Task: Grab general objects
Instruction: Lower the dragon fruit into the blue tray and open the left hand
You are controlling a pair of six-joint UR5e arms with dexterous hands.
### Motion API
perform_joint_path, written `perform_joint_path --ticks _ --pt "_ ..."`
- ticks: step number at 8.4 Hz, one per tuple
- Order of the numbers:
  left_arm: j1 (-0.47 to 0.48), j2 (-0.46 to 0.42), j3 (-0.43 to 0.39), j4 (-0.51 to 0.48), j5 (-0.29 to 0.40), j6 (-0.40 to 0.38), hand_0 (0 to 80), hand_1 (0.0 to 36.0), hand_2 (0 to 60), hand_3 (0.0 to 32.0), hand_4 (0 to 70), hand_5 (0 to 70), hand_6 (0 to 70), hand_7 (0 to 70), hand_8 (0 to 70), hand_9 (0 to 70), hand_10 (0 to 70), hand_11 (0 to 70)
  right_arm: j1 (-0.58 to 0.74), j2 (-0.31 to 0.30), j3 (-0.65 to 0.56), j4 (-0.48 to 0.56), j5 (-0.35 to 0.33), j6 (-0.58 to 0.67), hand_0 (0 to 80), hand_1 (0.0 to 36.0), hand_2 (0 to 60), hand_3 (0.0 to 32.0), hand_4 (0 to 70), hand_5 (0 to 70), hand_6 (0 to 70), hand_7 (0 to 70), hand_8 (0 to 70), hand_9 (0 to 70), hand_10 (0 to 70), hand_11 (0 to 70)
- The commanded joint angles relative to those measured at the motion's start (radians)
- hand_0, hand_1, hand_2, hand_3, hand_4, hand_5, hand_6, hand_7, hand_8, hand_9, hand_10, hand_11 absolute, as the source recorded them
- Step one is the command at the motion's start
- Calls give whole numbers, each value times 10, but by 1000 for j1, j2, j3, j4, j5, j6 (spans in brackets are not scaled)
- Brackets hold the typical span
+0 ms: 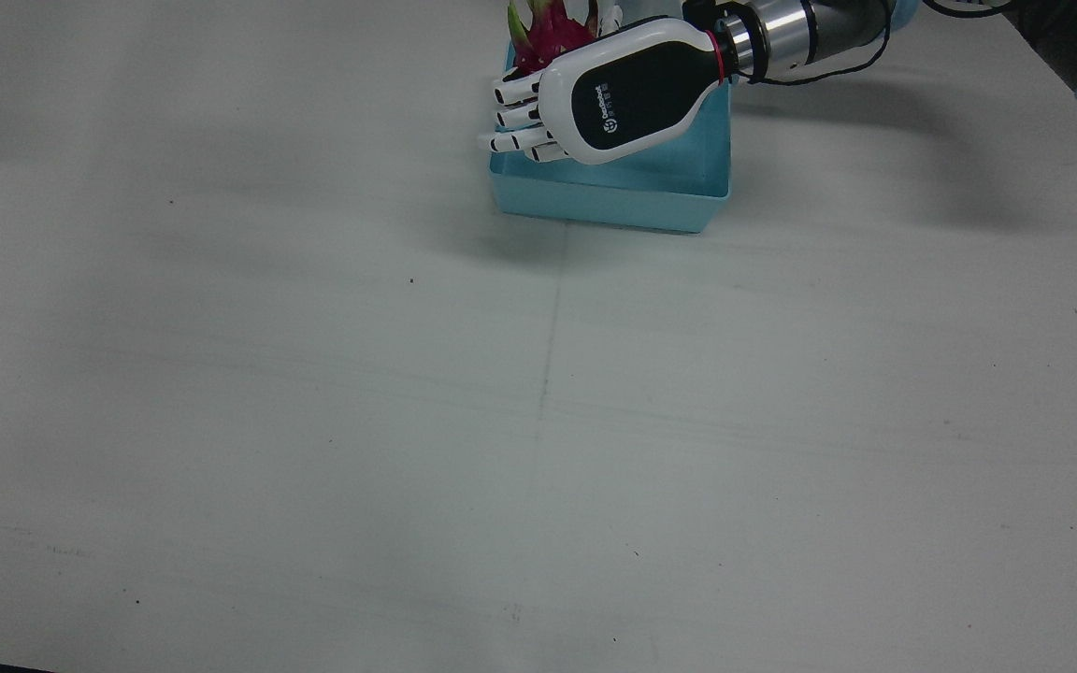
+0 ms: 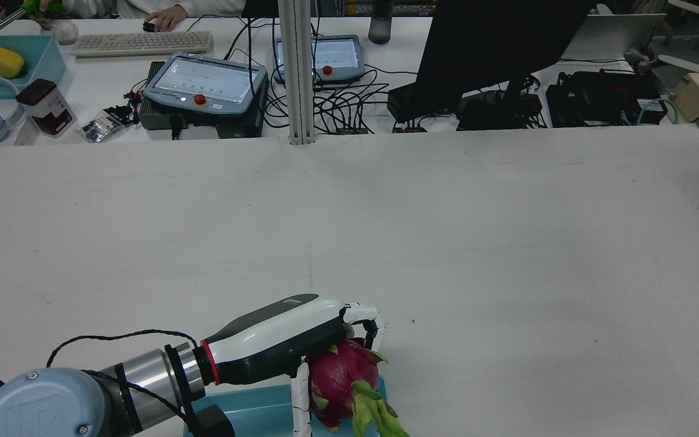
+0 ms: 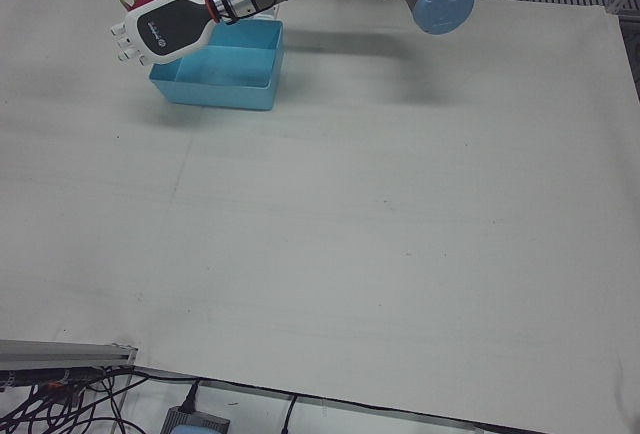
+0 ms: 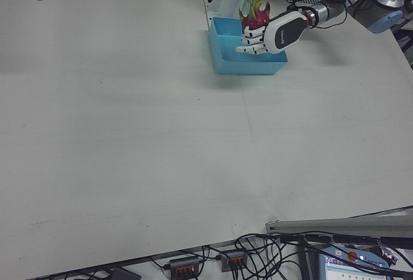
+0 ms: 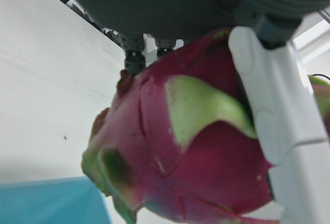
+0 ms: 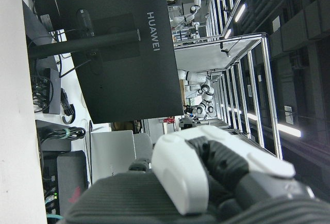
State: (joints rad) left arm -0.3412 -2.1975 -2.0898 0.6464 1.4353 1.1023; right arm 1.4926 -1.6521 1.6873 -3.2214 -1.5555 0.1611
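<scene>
Currently left robot hand (image 2: 292, 346) grips the dragon fruit (image 2: 343, 383), fingers wrapped around it, above the blue bin (image 1: 669, 192) on counter (image 1: 538, 421).

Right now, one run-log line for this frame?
left hand: shut on dragon fruit | fruit: held above blue bin, near its edge | right hand: not over table, state unclear | table: otherwise bare
</scene>
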Motion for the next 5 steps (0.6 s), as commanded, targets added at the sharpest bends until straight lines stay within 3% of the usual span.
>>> perform_joint_path --ticks 1,2,3,4,5 --pt "54 4 23 -31 46 1 461 199 590 0 119 700 274 425 119 173 237 358 0 0 0 0 0 0 0 0 0 0 0 0 0 0 0 0 0 0" --pt "73 5 23 -30 48 2 460 119 215 0 58 700 160 282 24 44 83 131 0 0 0 0 0 0 0 0 0 0 0 0 0 0 0 0 0 0" --pt "83 5 23 -25 48 4 469 93 16 0 21 700 124 225 14 31 27 51 0 0 0 0 0 0 0 0 0 0 0 0 0 0 0 0 0 0" --pt "80 7 23 -25 48 5 471 76 0 0 3 700 92 169 8 19 0 4 0 0 0 0 0 0 0 0 0 0 0 0 0 0 0 0 0 0" --pt "82 7 23 -25 48 4 470 70 0 0 0 700 71 131 4 12 0 0 0 0 0 0 0 0 0 0 0 0 0 0 0 0 0 0 0 0"
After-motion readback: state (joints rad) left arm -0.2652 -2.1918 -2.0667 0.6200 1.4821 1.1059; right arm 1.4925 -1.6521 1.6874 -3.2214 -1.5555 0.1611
